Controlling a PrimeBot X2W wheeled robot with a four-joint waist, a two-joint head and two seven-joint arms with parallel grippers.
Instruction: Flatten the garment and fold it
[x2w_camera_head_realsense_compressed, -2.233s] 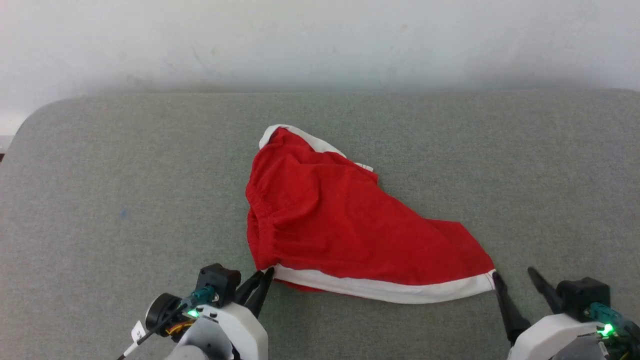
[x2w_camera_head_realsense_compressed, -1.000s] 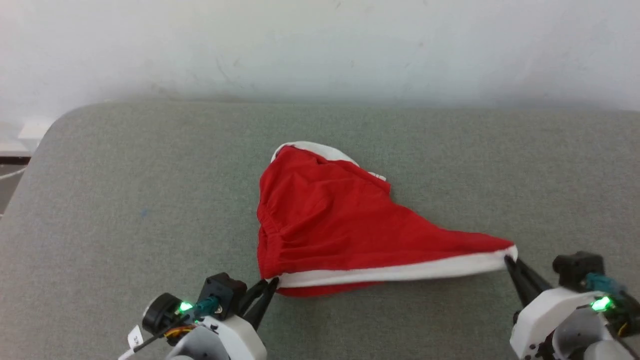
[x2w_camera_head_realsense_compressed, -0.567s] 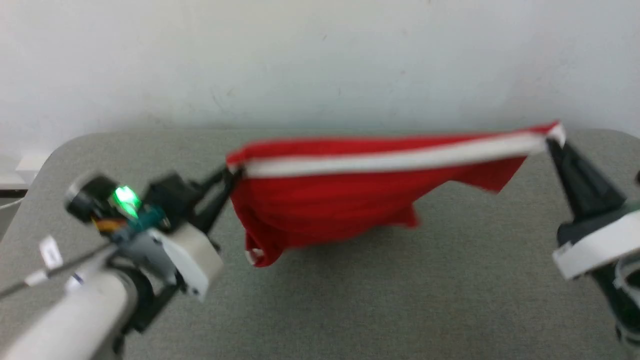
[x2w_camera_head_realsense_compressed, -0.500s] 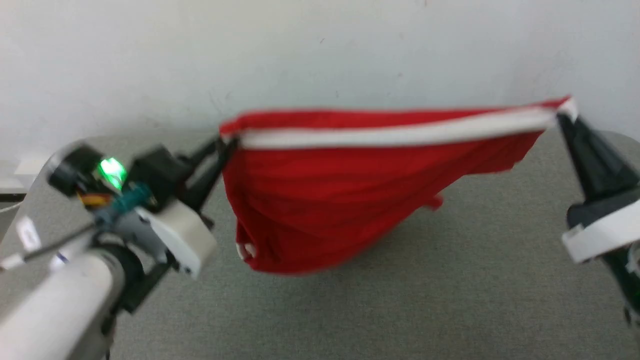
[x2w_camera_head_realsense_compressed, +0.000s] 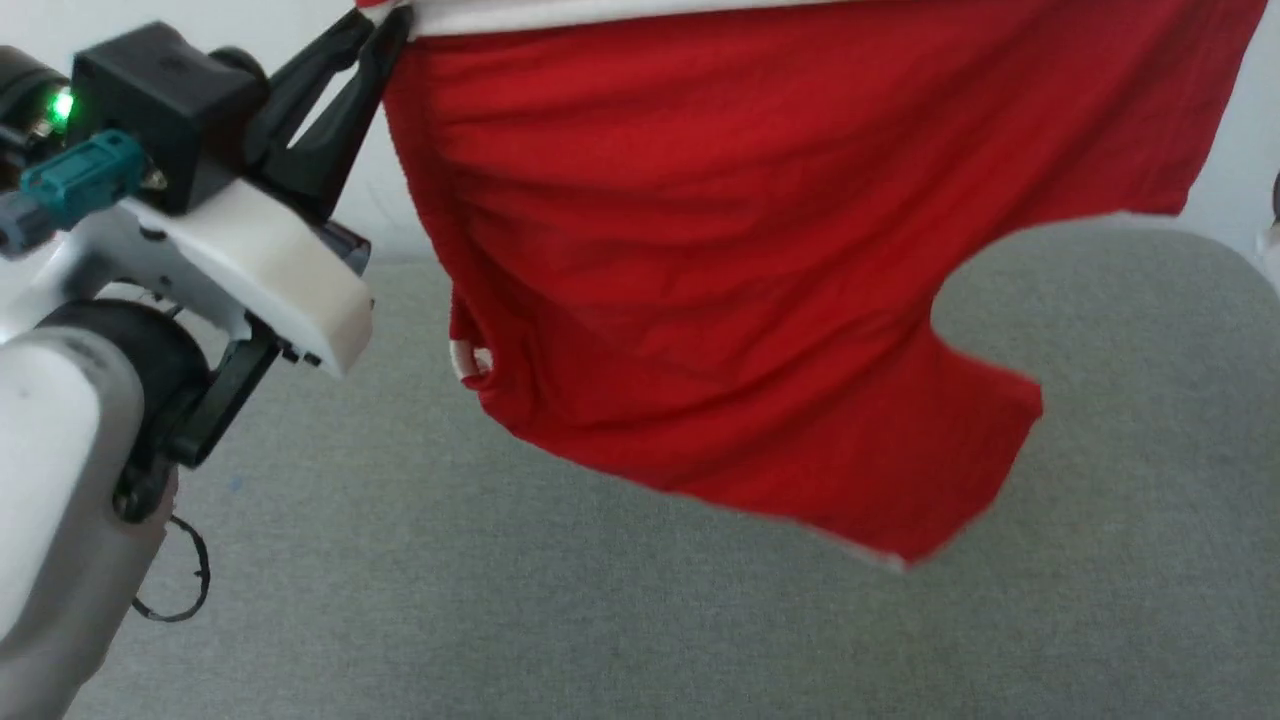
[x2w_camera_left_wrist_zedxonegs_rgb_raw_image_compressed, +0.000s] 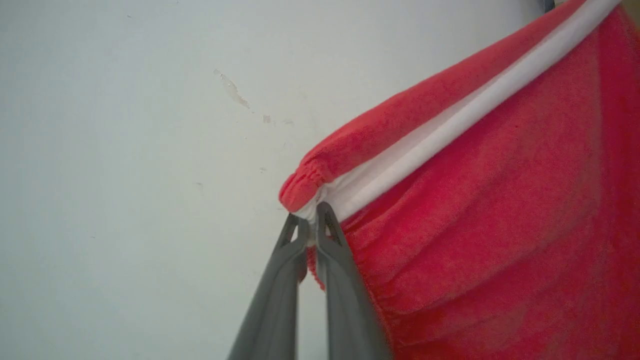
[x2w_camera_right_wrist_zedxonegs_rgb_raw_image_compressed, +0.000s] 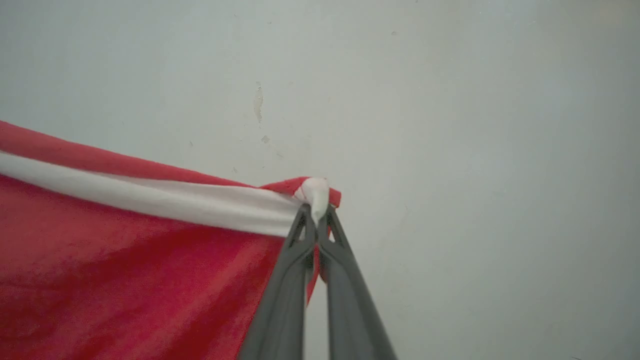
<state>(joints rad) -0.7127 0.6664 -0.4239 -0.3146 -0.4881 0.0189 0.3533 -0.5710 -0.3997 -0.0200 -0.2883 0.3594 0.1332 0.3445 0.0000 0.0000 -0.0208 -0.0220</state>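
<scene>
The garment, bright red shorts with a white band along the top edge, hangs in the air above the grey table. My left gripper is shut on its upper left corner, next to the gathered waistband. In the left wrist view the left gripper pinches the white band. In the right wrist view my right gripper is shut on the other end of the white band. The shorts' lower edge dangles free above the table.
A pale wall stands behind the table. A thin black cable loops under my left forearm. The grey table stretches below and to the right of the hanging cloth.
Both grippers have raised the garment off the table, holding it by the white band. It now hangs spread between them, much higher and closer in the head view.
</scene>
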